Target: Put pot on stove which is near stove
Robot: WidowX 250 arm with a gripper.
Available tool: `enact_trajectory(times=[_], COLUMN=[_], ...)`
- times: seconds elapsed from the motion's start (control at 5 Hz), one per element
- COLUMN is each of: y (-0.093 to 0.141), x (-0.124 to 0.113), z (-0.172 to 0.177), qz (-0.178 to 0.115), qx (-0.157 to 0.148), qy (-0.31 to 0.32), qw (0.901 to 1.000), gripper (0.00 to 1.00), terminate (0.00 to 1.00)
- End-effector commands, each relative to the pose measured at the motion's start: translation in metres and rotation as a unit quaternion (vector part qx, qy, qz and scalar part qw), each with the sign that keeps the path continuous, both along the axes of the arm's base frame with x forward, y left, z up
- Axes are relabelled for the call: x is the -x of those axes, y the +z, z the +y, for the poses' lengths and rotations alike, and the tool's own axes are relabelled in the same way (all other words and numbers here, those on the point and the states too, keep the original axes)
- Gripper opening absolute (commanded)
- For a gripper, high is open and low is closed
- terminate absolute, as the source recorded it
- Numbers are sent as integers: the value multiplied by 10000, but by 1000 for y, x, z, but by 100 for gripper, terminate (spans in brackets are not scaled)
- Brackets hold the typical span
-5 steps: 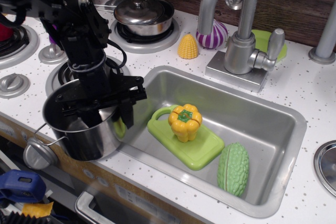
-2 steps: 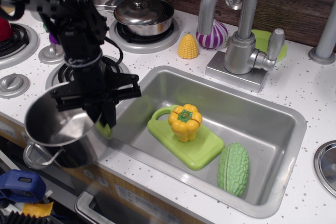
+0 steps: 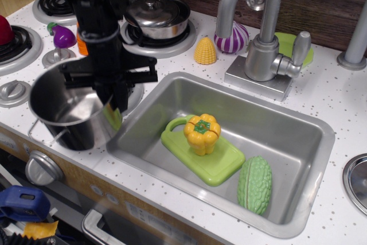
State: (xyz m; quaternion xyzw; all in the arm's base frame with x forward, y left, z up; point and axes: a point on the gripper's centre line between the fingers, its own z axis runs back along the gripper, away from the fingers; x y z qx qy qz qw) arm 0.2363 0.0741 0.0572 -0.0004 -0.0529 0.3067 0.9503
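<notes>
- Sink [image 3: 298, 136] sat right of the pot and stove, out of play.
- Pot [image 3: 69, 110] was tilted at the counter's front-left, mostly covering the stove [image 3: 135, 93] behind it.
- Gripper [image 3: 113, 104] was clamped on the pot's right rim, one finger inside; stove lay just rearward.

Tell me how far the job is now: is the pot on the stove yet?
Done: the gripper has the pot by its rim. In hand: the pot is carried at the counter's front edge, overlapping the front burner, the stove, which shows only as a sliver. Left: the pot does not rest on it yet; centring, lowering and release remain.
</notes>
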Motion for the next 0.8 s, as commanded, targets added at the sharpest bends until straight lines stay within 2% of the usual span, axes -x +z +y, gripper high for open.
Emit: enact_trajectory(times=[0.0, 0.6], y=[9, 1], x=[-24, -50], z=[22, 50], qz=[-146, -274], qx=[-18, 203], qy=[-360, -1154], qw=[9992, 9927], gripper=[0, 0], terminate=[0, 0])
